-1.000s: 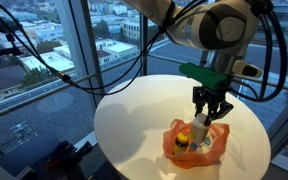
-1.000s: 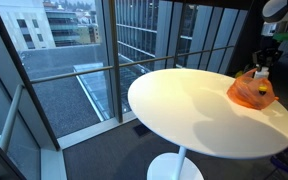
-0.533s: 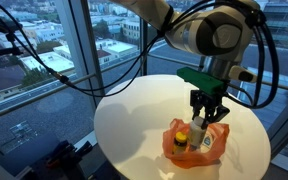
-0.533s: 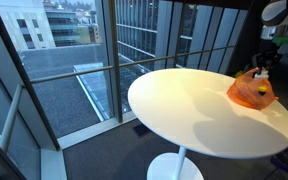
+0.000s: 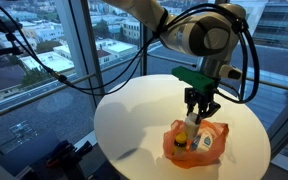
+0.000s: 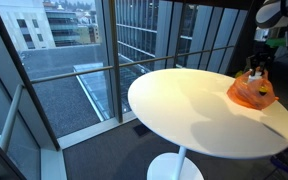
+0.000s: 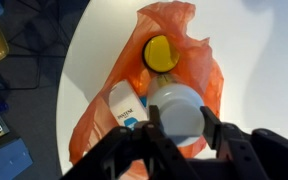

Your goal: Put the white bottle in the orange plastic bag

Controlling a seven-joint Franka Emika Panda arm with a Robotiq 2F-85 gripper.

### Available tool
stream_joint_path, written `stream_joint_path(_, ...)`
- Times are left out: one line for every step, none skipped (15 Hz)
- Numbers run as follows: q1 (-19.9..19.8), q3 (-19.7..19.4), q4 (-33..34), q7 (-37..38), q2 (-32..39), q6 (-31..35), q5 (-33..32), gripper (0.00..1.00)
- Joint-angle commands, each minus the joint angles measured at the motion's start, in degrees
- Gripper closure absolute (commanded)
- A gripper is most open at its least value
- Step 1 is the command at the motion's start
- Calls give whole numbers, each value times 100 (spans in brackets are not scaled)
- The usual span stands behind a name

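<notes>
Orange crinkled plastic forms the bag [image 5: 174,152] that is set on the round white table [image 5: 134,120], and everything else is placed here relative to that orange plastic bag. In both exterior views the bag [image 6: 246,95] is seen near the table edge away from the windows, with its mouth turned upward.

Directly above the bag's open mouth the black Robotiq gripper [image 5: 198,108] is held pointing straight down. A plain white bottle [image 5: 192,123] is clamped between its two fingers, upright, with its lower end down inside the bag, below the rim; whether the bottle touches the plastic cannot be told. In the wrist view the round top of the white bottle [image 7: 176,105] is seen from above, and the gripper [image 7: 179,122] is narrowed around it, one dark finger [image 7: 149,128] pressed on each side of the bottle.

Inside the bag [image 7: 199,60] two more items are seen. A round yellow cap [image 7: 162,52] lies beyond the held bottle, toward the top of the wrist view, and a white container with a blue label [image 7: 124,108] lies tilted just beside the held bottle. Both are also visible through the bag's opening in an exterior view, the yellow cap [image 5: 181,137] on one side of the gripper and the labelled container [image 5: 209,143] on the other.

A green block [image 5: 196,77] is mounted on the wrist above the gripper. In an exterior view the gripper [image 6: 256,68] is seen just over the bag's top.
</notes>
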State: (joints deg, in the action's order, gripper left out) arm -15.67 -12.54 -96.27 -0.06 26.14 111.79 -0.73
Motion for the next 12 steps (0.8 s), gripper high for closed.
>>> stream_joint_path(53,95,15,12,60,190,-7,81)
stream_joint_path(70,116,38,8,97,231,-4,81)
stream_joint_path(86,138,101,8,162,268,12,81)
stream_joint_path(96,159,128,2,202,320,26,81)
stream_joint_path(99,180,161,-6,253,382,43,81)
stream_joint_path(97,200,182,-21,302,465,58,81)
stream_joint_path(92,218,195,-32,344,543,68,81)
stream_joint_path(76,241,206,-61,392,632,90,81)
stream_joint_path(67,255,212,-71,436,737,104,81)
stream_joint_path(54,275,228,-96,484,826,133,81)
stream_joint_path(34,300,248,-129,528,902,179,81)
stream_joint_path(17,322,264,-148,573,961,232,81)
